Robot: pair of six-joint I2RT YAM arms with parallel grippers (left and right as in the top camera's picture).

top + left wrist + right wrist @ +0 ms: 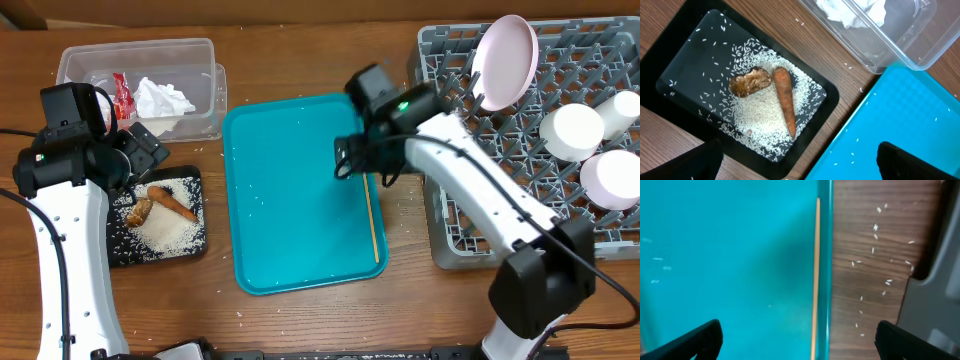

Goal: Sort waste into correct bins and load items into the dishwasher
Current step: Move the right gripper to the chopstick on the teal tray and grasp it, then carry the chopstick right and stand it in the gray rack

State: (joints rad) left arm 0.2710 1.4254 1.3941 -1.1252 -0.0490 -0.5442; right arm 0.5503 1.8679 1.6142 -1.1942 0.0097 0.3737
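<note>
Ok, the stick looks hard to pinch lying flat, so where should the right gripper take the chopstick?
Probably mid-length on the chopstick, coming straight down with the right gripper closing across its width. It lies flat and thin on the teal tray, almost against its right rim, so there is little room on the rim side.

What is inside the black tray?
The black tray holds scattered rice, a carrot and a brown food scrap. Anything beneath the rice pile is covered.
</note>
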